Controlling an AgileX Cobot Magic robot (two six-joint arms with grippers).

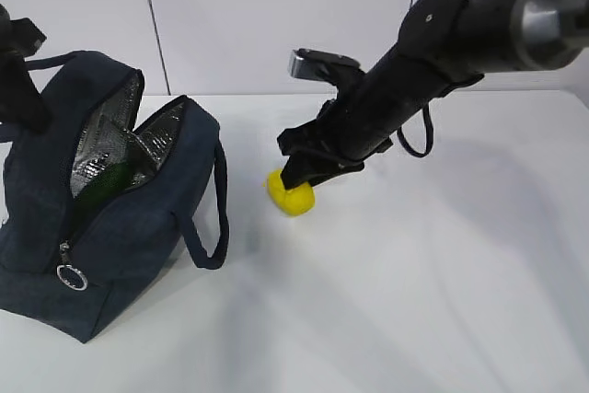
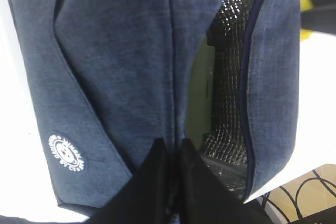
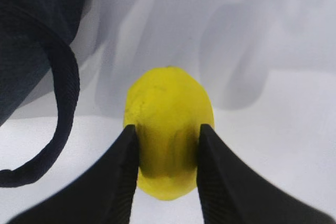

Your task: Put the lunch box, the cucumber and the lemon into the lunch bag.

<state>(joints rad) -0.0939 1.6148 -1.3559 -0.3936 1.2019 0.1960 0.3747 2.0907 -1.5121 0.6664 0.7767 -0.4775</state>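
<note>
The right end effector (image 3: 168,153) pinches the lemon (image 3: 169,114) on the worktop (image 1: 442,283); the left end effector (image 2: 172,182) clamps the lunch bag (image 1: 120,218) rim, seemingly holding it open; cucumber (image 1: 103,181) sits inside.

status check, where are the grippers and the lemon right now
Right gripper shut on the lemon, lemon low at the table. Left gripper shut on the lunch bag rim, bag open, something green inside. Nothing between lemon and bag.
</note>
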